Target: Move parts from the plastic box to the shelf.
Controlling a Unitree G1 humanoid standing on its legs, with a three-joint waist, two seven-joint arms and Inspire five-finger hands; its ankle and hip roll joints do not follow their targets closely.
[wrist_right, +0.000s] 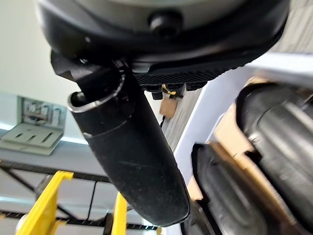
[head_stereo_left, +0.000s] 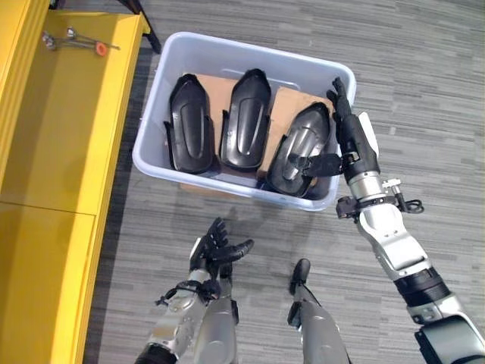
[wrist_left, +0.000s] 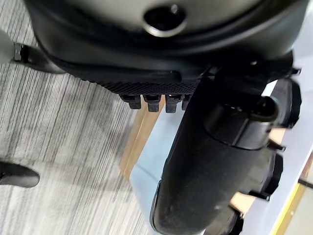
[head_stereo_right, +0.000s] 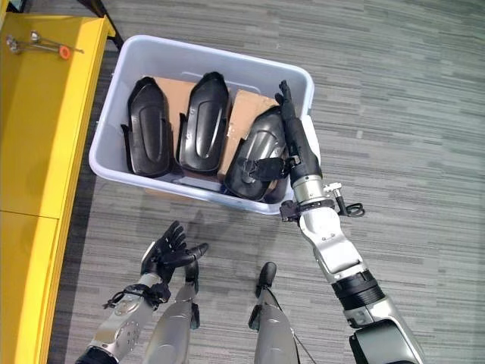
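Note:
A pale blue plastic box (head_stereo_left: 161, 106) stands on the floor and holds three black moulded parts on cardboard: a left part (head_stereo_left: 191, 121), a middle part (head_stereo_left: 246, 117) and a right part (head_stereo_left: 299, 140). My right hand (head_stereo_left: 356, 148) is at the box's right end, open. Its straight fingers (head_stereo_right: 288, 121) run along the right part's outer edge, and its thumb (head_stereo_left: 322, 164) reaches across that part's near end. In the right wrist view the thumb (wrist_right: 132, 161) stands apart from the part (wrist_right: 279, 132). My left hand (head_stereo_left: 216, 254) hangs open over the floor, in front of the box, holding nothing.
A yellow shelf (head_stereo_left: 61, 152) runs along the left side, close to the box's left wall. A metal tool with an orange tip (head_stereo_left: 76, 39) lies on its far end. A dark stand leg (head_stereo_left: 144, 19) crosses the floor behind the box. Grey carpet lies all around.

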